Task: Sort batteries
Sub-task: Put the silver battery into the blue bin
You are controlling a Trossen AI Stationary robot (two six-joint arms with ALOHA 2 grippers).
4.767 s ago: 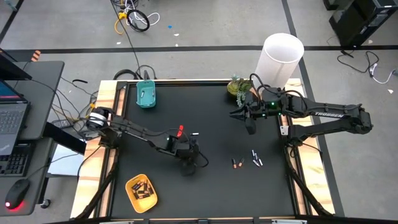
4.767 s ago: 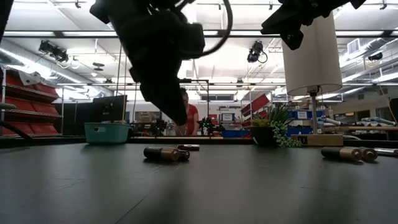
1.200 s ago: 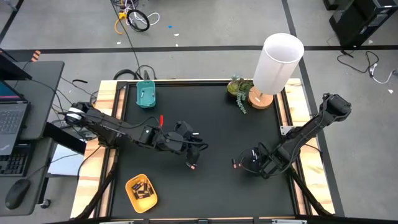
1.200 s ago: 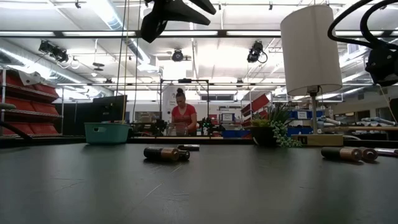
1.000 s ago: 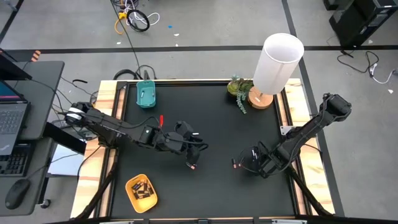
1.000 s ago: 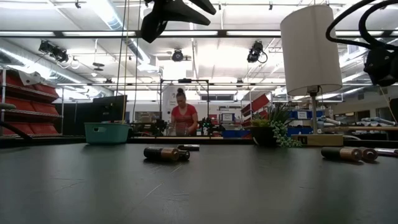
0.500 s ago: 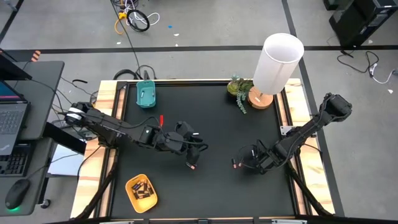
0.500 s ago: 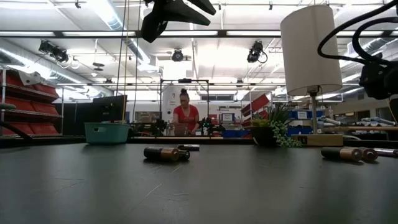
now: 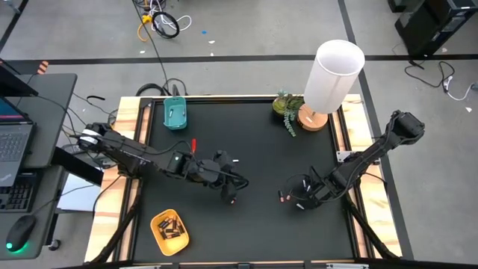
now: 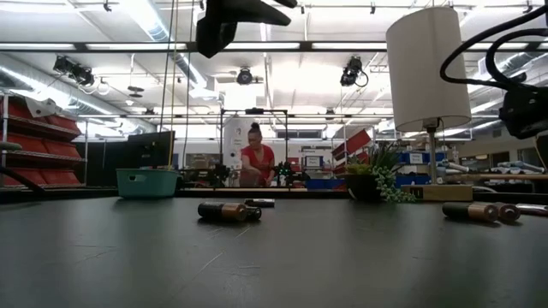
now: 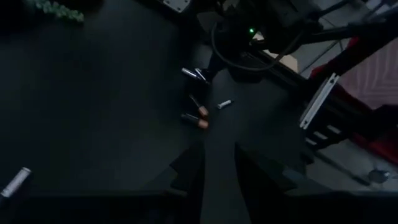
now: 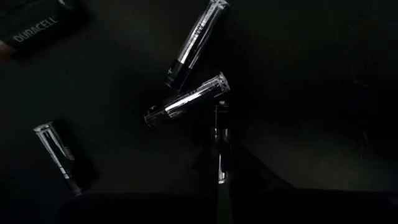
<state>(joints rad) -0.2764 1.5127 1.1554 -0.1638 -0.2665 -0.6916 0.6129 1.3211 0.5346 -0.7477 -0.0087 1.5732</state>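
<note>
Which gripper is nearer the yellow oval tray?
Left. The left gripper hovers just up-right of the yellow oval tray; the right gripper is far across the black mat.

Both my wrist views are very dim; ceiling strip lights glare overhead (low view), counter foreground soft.

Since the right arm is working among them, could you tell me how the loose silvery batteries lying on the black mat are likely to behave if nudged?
The silvery batteries are smooth cylinders lying on their sides, so a nudge would probably roll them. Their glossy casings look slippery, so the shut right gripper beside them might skid off. They look rigid, so bending seems unlikely.
</note>
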